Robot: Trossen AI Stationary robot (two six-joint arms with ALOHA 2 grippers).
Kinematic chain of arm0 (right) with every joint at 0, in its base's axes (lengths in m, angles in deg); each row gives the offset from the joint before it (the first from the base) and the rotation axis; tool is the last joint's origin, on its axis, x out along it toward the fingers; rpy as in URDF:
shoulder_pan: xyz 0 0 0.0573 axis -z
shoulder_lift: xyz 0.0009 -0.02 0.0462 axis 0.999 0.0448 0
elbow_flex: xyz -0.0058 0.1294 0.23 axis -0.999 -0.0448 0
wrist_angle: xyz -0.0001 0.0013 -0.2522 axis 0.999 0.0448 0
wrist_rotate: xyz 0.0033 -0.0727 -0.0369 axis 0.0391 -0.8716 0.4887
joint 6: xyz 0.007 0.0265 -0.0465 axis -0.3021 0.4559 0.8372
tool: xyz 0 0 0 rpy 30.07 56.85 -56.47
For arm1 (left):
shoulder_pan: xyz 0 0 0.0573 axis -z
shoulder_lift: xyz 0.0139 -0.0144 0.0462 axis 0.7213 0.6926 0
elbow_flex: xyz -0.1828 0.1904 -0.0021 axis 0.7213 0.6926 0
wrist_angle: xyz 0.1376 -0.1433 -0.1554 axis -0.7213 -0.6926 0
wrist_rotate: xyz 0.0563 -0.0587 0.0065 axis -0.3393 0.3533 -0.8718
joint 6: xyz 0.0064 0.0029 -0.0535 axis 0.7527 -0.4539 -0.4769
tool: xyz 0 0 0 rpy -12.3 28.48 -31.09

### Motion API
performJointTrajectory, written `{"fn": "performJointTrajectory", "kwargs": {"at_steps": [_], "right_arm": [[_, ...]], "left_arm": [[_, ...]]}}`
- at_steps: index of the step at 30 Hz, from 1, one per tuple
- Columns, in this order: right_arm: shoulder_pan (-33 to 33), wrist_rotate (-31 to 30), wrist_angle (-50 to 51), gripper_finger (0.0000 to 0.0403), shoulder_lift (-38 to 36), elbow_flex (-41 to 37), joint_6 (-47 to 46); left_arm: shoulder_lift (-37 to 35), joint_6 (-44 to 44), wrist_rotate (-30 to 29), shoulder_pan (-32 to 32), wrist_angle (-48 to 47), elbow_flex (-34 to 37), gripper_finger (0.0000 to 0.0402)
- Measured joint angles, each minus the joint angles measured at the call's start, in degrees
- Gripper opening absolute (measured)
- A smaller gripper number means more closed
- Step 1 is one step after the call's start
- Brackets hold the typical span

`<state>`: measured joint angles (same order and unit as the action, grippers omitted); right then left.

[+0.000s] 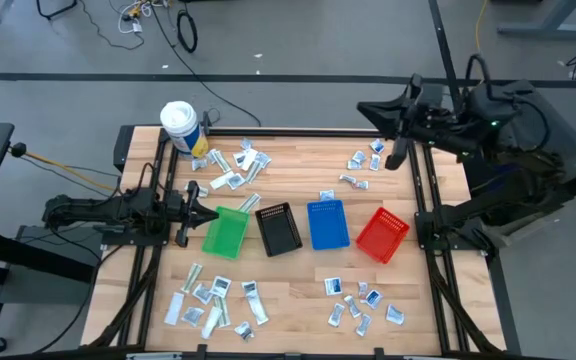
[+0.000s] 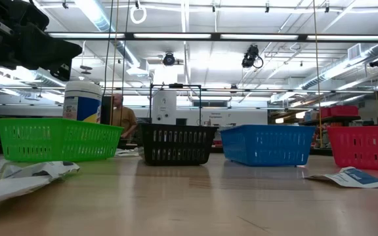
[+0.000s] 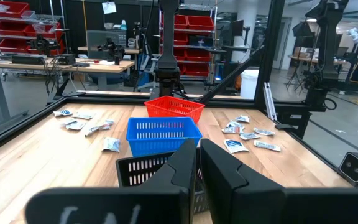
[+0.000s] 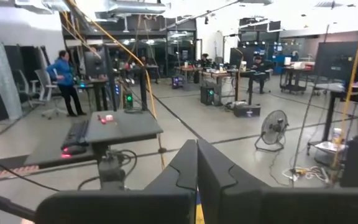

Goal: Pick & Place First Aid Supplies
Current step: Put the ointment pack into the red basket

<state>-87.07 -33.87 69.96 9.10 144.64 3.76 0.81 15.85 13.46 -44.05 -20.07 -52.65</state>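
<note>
The sachets sat in loose piles near all four table corners. The left gripper hung at the left edge beside the green bin, fingers pressed together and empty. The right gripper hovered by the far right corner, also pinched closed on nothing.

First aid supplies: you see small flat white, silvery and pale-blue sachets lying loose on the worktop in four scattered clusters. In the high view one lies at 11 o'clock, another at 1 o'clock, a third at 7 o'clock, and a fourth at 5 o'clock. None sits inside a bin.
</note>
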Motion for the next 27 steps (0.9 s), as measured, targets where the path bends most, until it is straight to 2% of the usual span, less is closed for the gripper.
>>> {"fn": "performJointTrajectory", "kwargs": {"at_steps": [9,15,24,27], "right_arm": [[3.6,0.0,2.5,0.0004,1.6,-0.1,2.4],[10.8,1.7,6.8,0.0004,2.2,-0.6,-3.4],[24.0,15.8,17.1,0.0004,4.2,-0.6,-5.7],[28.2,18.6,20.8,0.0004,5.2,-0.6,-4.0]], "left_arm": [[0.0,0.0,0.0,0.0,0.0,0.0,0.0032],[0.0,0.0,0.0,0.0,0.0,0.0,0.0032],[0.0,0.0,0.0,0.0,0.0,0.0,0.0032],[0.0,0.0,0.0,0.0,0.0,0.0,0.0032]]}}
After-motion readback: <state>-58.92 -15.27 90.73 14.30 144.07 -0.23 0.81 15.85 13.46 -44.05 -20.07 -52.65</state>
